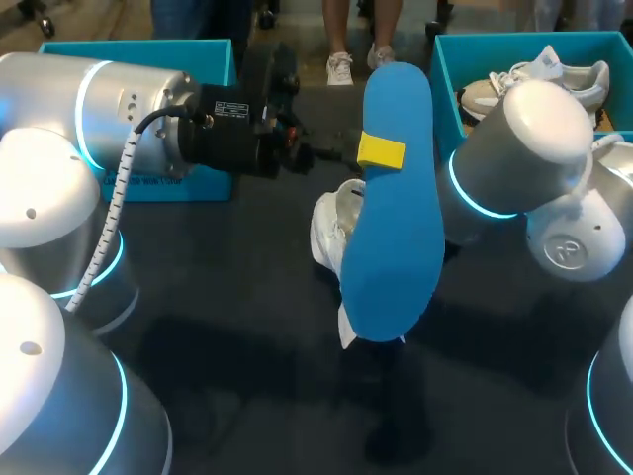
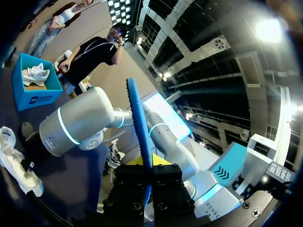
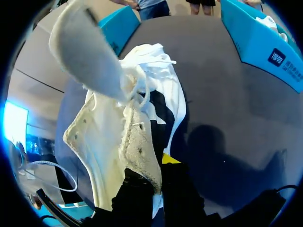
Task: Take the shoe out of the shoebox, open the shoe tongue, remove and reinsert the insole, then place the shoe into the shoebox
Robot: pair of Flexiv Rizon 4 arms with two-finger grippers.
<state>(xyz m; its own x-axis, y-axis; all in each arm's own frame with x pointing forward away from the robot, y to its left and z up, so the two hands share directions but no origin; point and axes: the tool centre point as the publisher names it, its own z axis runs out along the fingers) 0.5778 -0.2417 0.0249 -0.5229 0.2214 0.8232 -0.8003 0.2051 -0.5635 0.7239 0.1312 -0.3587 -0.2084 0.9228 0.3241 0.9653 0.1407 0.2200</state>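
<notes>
With the left tool (image 1: 381,151), pinching the blue insole (image 1: 396,247) between both yellow tips and holding it upright in the air over the middle of the dark table (image 1: 247,376), fully clear of the shoe. With the right tool (image 3: 155,169), clenching the fuzzy heel collar of the white shoe (image 1: 331,223) from two sides, one finger inside the opening and one outside. Holding that shoe just behind and below the insole, seemingly lifted off the table and well apart from both boxes. Showing, in the right wrist view, loose laces and a large pale flap, probably the tongue, thrown forward away from a wide, cream opening. Judging from this: taking the shoe out of the shoebox appearing done, opening the tongue appearing done, and removing the insole clearly done. Standing roughly at the midpoint of the task. Leaving two steps: sliding the insole back into the shoe through the opening, then placing the shoe into a box. Needing, for the next step, the insole brought toe-first to the mouth of the shoe. Noting two teal boxes at the far edge of the table: the left shoebox (image 1: 148,59), partly hidden behind the left arm with its inside out of sight, and the right shoebox (image 1: 445,69), holding another pale shoe (image 1: 539,79). Not being able to tell which box is meant for the held shoe.
</notes>
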